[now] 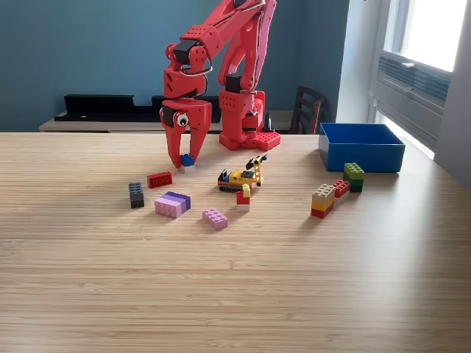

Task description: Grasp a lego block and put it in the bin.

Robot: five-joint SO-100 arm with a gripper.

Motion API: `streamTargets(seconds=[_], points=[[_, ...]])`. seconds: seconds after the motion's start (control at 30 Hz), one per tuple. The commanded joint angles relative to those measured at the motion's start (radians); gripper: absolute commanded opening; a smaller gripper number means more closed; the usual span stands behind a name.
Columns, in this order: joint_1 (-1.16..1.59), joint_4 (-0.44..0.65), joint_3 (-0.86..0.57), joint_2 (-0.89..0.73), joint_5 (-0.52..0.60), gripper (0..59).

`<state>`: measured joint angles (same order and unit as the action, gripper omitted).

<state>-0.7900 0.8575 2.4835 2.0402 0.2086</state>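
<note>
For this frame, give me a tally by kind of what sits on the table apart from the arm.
Single lego blocks: 2, red, pink
Stacked block clusters: 7, blue-white between the gripper fingers, dark grey-dark green, pink-purple, red-yellow-white, tan-yellow-red, red-white, green
Yellow lego vehicle: 1
Blue bin: 1
Total: 11
</note>
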Motion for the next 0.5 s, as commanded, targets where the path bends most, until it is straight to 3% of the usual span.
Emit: streamTargets(seconds=[0.03,0.23,0.5], points=[[0.003,-0.011,-0.021,0.026,0.000,0.1],[0.002,0.057,-0.147,0.026,-0.034,0.1],[0.066,0.408,-0.624,0.018,-0.107,0.1]])
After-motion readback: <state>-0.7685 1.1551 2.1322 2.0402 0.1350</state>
